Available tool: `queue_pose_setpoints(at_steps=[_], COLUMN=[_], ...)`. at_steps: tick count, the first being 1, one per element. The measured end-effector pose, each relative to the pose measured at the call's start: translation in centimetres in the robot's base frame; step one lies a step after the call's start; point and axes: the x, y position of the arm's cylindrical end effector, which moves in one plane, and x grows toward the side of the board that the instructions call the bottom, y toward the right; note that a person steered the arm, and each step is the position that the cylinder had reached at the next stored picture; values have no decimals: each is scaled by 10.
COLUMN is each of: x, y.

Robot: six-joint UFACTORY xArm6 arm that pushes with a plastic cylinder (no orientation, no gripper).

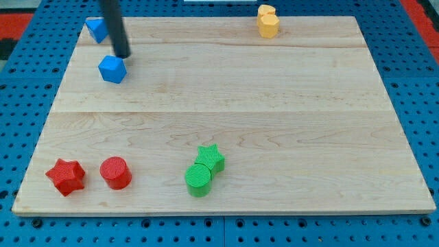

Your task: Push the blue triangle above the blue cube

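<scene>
Wooden worktop (274, 103) carries eight blocks: two blue, two red, two green, two yellow. We have no jaws; my tip (122, 56) sits between the blue triangle (96, 29), up-left at the edge, and the blue cube (112, 69), just below it.

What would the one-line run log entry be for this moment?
my tip: between both blue blocks | blue triangle block: top-left corner, partly hidden | blue cube block: just below tip

Place: robotics lab bench
Evidence: wooden board (274, 103) edged all round by blue perforated mounting plate (27, 103), small coloured test blocks
</scene>
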Motion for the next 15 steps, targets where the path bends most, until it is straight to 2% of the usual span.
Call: queue_pose_setpoints(at_steps=[1, 2, 3, 4, 5, 7, 8, 9, 10, 11, 12, 13, 14, 15], x=[40, 10, -83, -117, -119, -119, -92, -55, -77, -58, -9, 21, 2, 7], y=[14, 38, 75, 58, 52, -40, -68, -33, -40, -32, -10, 2, 26, 60])
